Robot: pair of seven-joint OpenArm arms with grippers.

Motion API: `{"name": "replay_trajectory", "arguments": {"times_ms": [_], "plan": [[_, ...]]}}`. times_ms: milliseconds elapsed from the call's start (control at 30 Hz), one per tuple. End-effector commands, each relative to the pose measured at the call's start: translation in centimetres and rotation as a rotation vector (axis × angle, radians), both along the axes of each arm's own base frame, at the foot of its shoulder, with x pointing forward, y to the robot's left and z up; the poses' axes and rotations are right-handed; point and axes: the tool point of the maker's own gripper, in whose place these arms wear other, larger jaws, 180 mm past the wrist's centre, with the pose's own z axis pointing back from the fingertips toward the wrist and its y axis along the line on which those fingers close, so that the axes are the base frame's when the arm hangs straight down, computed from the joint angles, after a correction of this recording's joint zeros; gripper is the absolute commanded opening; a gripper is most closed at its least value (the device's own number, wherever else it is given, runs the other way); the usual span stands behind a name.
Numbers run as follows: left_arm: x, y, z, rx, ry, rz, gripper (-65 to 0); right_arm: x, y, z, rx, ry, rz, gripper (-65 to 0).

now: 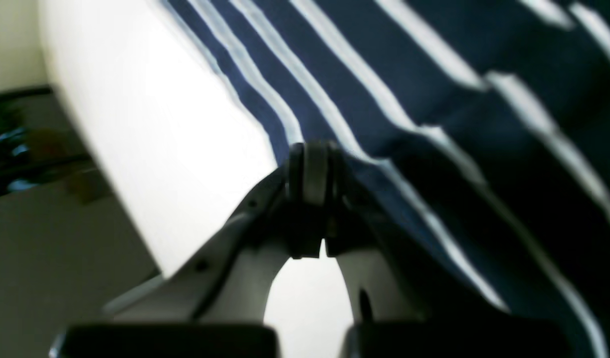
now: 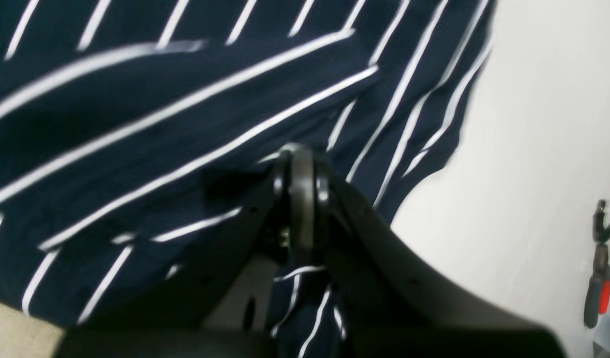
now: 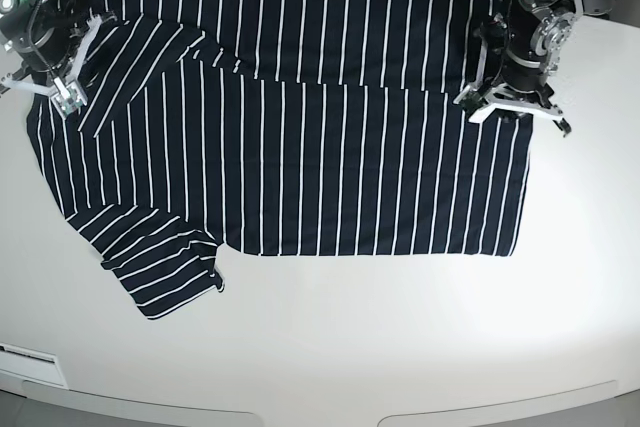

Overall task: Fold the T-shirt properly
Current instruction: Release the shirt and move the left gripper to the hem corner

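On white table [image 3: 330,347], nearest edge bare. T-shirt [image 3: 300,167], dark navy with thin white stripes, lies spread across table's middle and far half, far long edge folded over toward middle. One short sleeve [image 3: 160,272] juts toward near side on base view's left. Farther back, right gripper [image 2: 295,199] above shirt's left end, jaws closed, holding nothing. Left gripper [image 1: 312,194] above shirt's right end near hem, jaws closed, holding nothing. Cables along far table edge.
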Motion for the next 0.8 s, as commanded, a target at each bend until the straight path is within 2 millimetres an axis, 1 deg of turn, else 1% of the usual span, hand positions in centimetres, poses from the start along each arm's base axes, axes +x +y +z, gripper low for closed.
{"name": "replay_trajectory", "arguments": {"times_ms": [0,100,200,300,367,400,467,500,533,600,667,700,767], "plan": [[1.2,0.4,1.8,0.023,-0.091,0.001,-65.0,0.9,0.0,1.1,-0.009,-0.044,0.014,-65.0],[3.4,0.6,4.7,0.025,-0.284,0.003,-65.0,1.4,0.1,1.4,-0.002,-0.067,0.011,-65.0],[5.2,0.3,6.6,-0.033,-0.367,-0.022,-65.0,1.5,0.3,1.4,0.003,-0.075,0.023,-65.0],[7.9,1.8,8.9,-0.093,-0.410,0.042,-65.0,1.4,0.4,1.4,0.004,-0.069,0.035,-65.0],[10.1,3.5,10.6,-0.167,-0.453,0.107,-65.0,1.4,0.4,1.4,0.004,-0.069,0.034,-65.0],[11.1,4.3,11.2,-0.214,-0.461,0.139,-65.0,1.4,0.4,1.4,0.004,-0.070,0.034,-65.0],[12.9,5.5,11.5,-0.343,-0.440,0.190,-65.0,1.4,0.4,1.4,0.004,-0.070,0.034,-65.0],[13.6,5.5,11.1,-0.418,-0.405,0.199,-65.0,1.4,0.4,1.4,0.004,-0.070,0.034,-65.0],[14.3,5.2,10.7,-0.505,-0.360,0.196,-65.0,1.4,0.4,1.4,0.004,-0.071,0.035,-65.0],[15.2,3.7,9.8,-0.696,-0.258,0.154,-65.0,1.6,0.5,1.5,0.010,-0.080,0.040,-65.0],[15.9,2.7,9.5,-0.857,-0.194,0.111,-65.0,1.6,0.6,1.5,0.014,-0.084,0.041,-65.0],[16.3,2.7,9.5,-0.921,-0.182,0.106,-65.0,1.6,0.6,1.5,0.015,-0.083,0.042,-65.0],[17.4,3.8,9.2,-1.009,-0.184,0.146,-65.0,1.6,0.6,1.5,0.013,-0.081,0.040,-65.0]]}}
